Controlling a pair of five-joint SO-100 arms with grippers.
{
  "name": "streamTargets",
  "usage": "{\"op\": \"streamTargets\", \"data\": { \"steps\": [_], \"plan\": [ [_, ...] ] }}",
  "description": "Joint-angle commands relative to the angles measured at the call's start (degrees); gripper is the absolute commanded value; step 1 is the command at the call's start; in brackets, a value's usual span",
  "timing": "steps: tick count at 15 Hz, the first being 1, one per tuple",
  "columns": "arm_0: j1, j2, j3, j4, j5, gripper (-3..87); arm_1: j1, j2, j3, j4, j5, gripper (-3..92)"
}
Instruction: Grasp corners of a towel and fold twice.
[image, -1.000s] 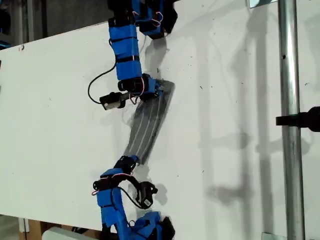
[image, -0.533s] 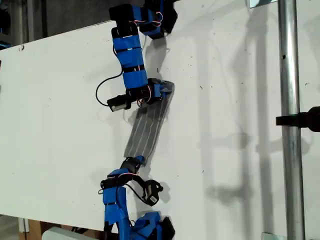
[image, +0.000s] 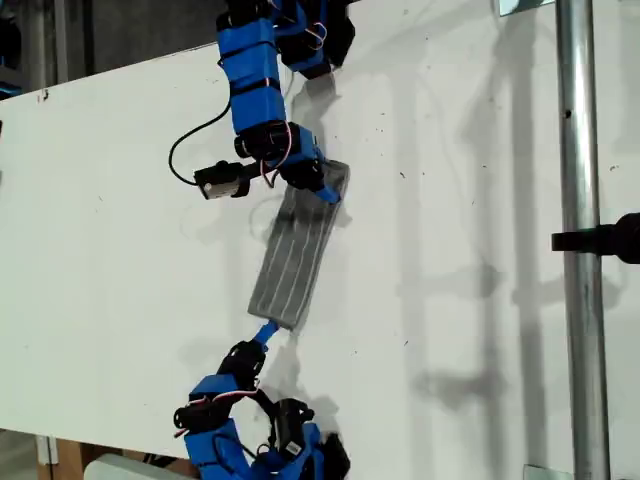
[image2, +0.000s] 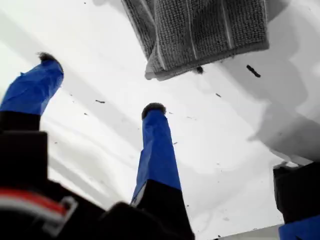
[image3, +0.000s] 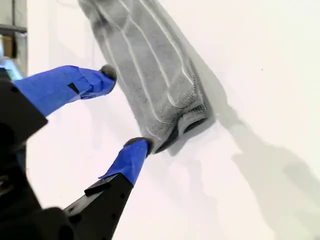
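Note:
The towel (image: 297, 250) is a gray striped cloth lying folded into a narrow strip on the white table (image: 120, 220). In the first wrist view its near end (image2: 200, 35) lies just beyond my first gripper (image2: 98, 82), which is open and apart from the cloth. The exterior view shows that gripper (image: 262, 335) just below the strip's lower corner. My second gripper (image3: 122, 109) is open beside the towel's folded far end (image3: 165, 95), one fingertip (image3: 137, 146) touching a corner. In the exterior view it sits at the strip's upper end (image: 320, 187).
A metal pole (image: 578, 240) with a black clamp (image: 605, 240) runs down the exterior view's right. The table's edge slants along that view's upper left. A black cable (image: 185, 165) loops beside the upper arm.
The towel was held stretched between both grippers; now it lies flat and both have let go. The first arm has drawn back toward the exterior view's bottom.

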Motion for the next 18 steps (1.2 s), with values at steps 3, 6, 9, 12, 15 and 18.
{"op": "streamTargets", "data": {
  "steps": [3,6,9,12,15,18],
  "plan": [
    [6.7,31.7,13.4,0.8,-5.4,17.3,-3.9,40.7,28.1,-1.4,19.0,25.5],
    [18.7,67.9,39.6,-4.8,-19.0,-2.7,-11.4,72.0,59.1,-14.2,30.7,18.7],
    [27.7,80.0,51.2,-8.8,-26.5,-2.8,-12.7,74.0,65.7,-14.2,37.4,17.9],
    [32.2,81.6,63.1,-10.4,-33.4,-2.7,-12.0,72.4,65.2,-14.6,36.8,23.1],
    [30.9,81.6,64.4,-10.4,-32.6,-2.7,-8.6,54.8,53.9,-18.4,30.8,38.3],
    [30.5,81.6,64.6,-10.4,-32.7,-2.7,-0.4,30.0,40.8,-28.6,21.2,48.2]
  ]
}}
